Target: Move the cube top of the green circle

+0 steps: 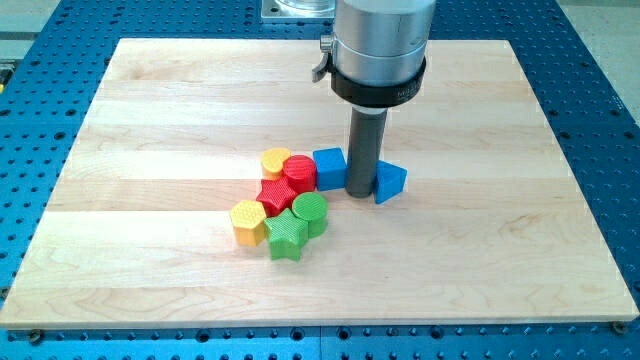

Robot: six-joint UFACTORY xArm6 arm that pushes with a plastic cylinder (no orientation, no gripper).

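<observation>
my tip (pixel 359 192) sits between blue plastic cube (pixel 329 169) and blue triangular block (pixel 390 183); no gripper fitted. circle right, then nudge the cube leftward gently, above green ridged circle (pixel 311 210).

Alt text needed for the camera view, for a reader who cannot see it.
My tip stands on a wooden board between a blue cube and a blue triangle. To the view's left cluster a yellow heart, red cylinder, red star, green circle, green star and yellow hexagon.
</observation>
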